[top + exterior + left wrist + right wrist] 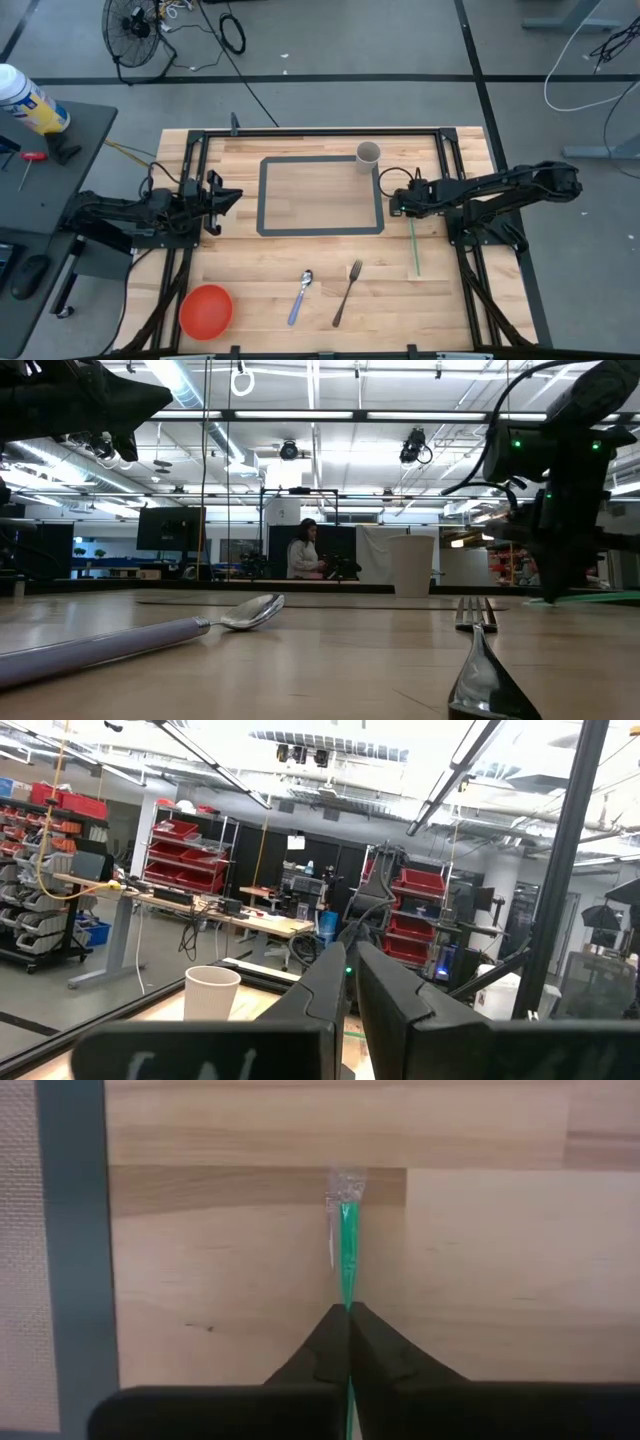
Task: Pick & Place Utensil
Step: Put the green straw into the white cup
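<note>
Worktop [250,270]: we see a pale wooden surface filling the middle of the high view, with a dark rectangular outline [262,196] marked at its centre.
Right pincer [397,201]: just right of the outline's right edge in the high view. In the right wrist view we see its 2 fingers [325,1355] pressed together on a thin green straw.
Green straw [347,1245]: we see it run from between the closed fingertips out across the wood, with a bit of clear wrapper at its far end. In the high view it [414,247] shows as a thin line running from the pincer toward the lower edge of the frame.
Left pincer [225,197]: just left of the outline in the high view, holding nothing. In the left wrist view its 2 fingers [330,985] nearly meet, with only a thin gap between them.
Cup [368,153]: a pale paper cup standing upright at the outline's upper right corner.
Spoon [301,296]: in the lower middle of the high view, pale purple handle, bowl pointing up the frame.
Fork [346,293]: just right of the spoon, apart from it, tines pointing up the frame.
Red bowl [206,310]: at the lower left of the worktop.
Room: in the low view we see a person [303,550] standing far behind the worktop.
</note>
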`<state>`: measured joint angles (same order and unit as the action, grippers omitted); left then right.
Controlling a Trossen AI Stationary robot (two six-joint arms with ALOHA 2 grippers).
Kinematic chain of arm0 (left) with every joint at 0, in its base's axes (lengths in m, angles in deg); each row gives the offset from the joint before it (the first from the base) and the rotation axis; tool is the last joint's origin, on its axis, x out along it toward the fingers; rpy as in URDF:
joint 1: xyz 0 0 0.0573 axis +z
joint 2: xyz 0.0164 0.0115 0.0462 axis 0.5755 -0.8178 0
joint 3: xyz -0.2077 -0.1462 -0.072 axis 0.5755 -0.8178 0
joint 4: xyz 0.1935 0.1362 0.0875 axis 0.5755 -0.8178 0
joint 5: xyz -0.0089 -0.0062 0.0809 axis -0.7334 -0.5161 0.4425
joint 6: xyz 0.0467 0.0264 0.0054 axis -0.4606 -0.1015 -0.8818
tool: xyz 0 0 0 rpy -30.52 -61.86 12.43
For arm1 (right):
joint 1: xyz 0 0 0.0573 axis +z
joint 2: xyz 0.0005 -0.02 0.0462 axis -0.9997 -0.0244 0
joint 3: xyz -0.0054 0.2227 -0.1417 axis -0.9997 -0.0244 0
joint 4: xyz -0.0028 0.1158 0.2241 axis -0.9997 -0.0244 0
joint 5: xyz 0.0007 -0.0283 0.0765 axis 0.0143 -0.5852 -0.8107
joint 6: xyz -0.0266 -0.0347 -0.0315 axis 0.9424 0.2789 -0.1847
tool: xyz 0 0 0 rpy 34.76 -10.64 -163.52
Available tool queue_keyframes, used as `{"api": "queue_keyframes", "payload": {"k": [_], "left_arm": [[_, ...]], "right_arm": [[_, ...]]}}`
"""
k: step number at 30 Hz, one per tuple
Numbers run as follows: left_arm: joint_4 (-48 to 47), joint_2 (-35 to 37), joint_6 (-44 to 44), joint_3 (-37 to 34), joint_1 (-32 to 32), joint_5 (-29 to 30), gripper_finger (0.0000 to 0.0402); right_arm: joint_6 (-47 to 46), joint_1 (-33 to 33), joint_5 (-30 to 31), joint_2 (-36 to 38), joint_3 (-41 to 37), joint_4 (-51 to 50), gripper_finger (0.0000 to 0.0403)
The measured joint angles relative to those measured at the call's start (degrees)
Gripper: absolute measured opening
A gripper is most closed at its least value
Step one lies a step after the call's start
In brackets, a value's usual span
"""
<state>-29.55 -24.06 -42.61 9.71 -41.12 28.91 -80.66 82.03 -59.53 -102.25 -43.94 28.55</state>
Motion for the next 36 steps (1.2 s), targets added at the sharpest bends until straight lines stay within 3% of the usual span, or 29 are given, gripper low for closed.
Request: {"api": "queue_keyframes", "payload": {"k": [21, 30, 36], "left_arm": [[0.0, 0.0, 0.0, 0.0, 0.0, 0.0, 0.0032], [0.0, 0.0, 0.0, 0.0, 0.0, 0.0, 0.0032], [-0.1, 0.0, 0.0, 0.0, 0.0, 0.7, 0.0032]], "right_arm": [[7.1, 1.8, 1.3, 1.7, 3.0, 1.7, 0.0016], [16.5, 6.9, 8.8, 1.9, 8.1, 7.7, 0.0016], [28.0, 10.2, 15.4, 2.8, 14.5, 11.8, 0.0016]]}}
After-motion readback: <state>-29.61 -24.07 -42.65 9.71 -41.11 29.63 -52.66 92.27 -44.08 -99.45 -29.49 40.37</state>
